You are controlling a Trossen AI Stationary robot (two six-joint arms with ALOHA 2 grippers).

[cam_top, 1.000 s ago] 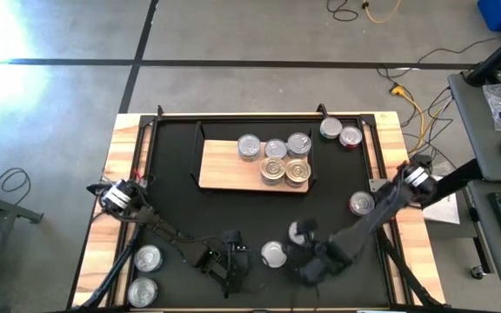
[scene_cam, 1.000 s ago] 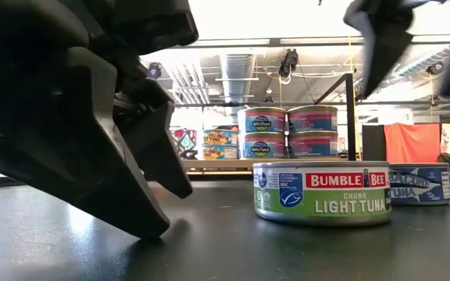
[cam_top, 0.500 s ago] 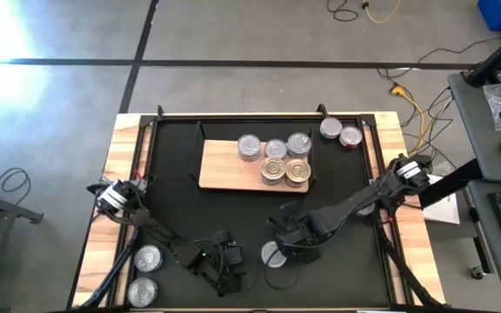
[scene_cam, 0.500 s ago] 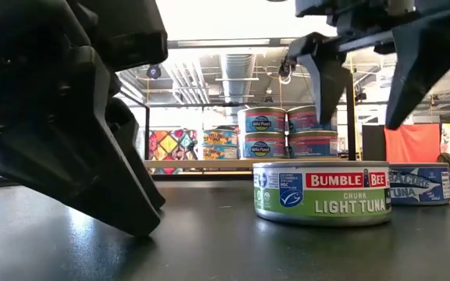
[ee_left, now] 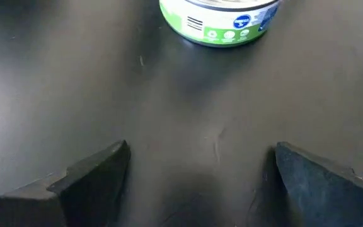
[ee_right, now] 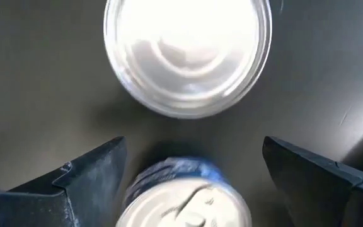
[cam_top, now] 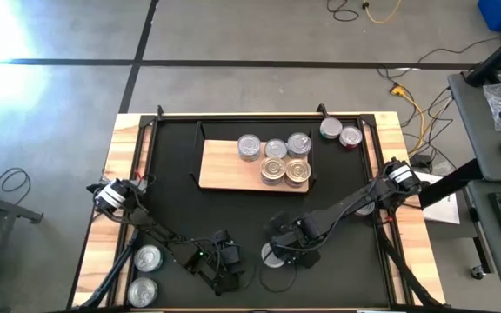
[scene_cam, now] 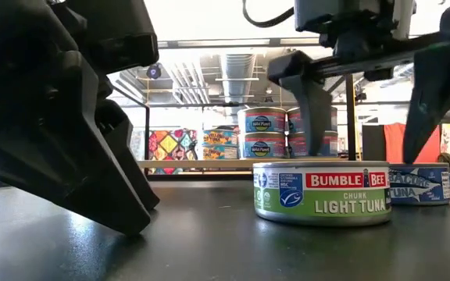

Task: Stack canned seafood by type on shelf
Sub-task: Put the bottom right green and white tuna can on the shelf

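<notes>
Several tins of canned seafood (cam_top: 277, 158) stand on the light-wood shelf (cam_top: 224, 169), some stacked (scene_cam: 287, 133). On the black mat near the front sits a green-labelled tuna tin (scene_cam: 323, 193) with a blue-labelled tin (scene_cam: 418, 184) behind it. My right gripper (ee_right: 192, 151) hovers open above these two, pointing steeply down; the blue-sided tin (ee_right: 181, 195) shows between its fingers, the silver-topped one (ee_right: 188, 57) ahead. In the low view its fingers stand above the tins' tops. My left gripper (ee_left: 200, 170) is open low over the mat, left of the green-labelled tin (ee_left: 219, 22).
Two more tins (cam_top: 148, 257) (cam_top: 142, 291) lie at the near left. Another two (cam_top: 330, 129) (cam_top: 350, 136) stand at the far right, beside the shelf's black frame end. The left third of the shelf board is bare wood.
My right gripper has swung toward the table's left edge, come down and rolled about its own line, so that its open fingers now stand over the two tins. My left gripper has edged a little toward the left and rolled slightly. No tin has moved.
</notes>
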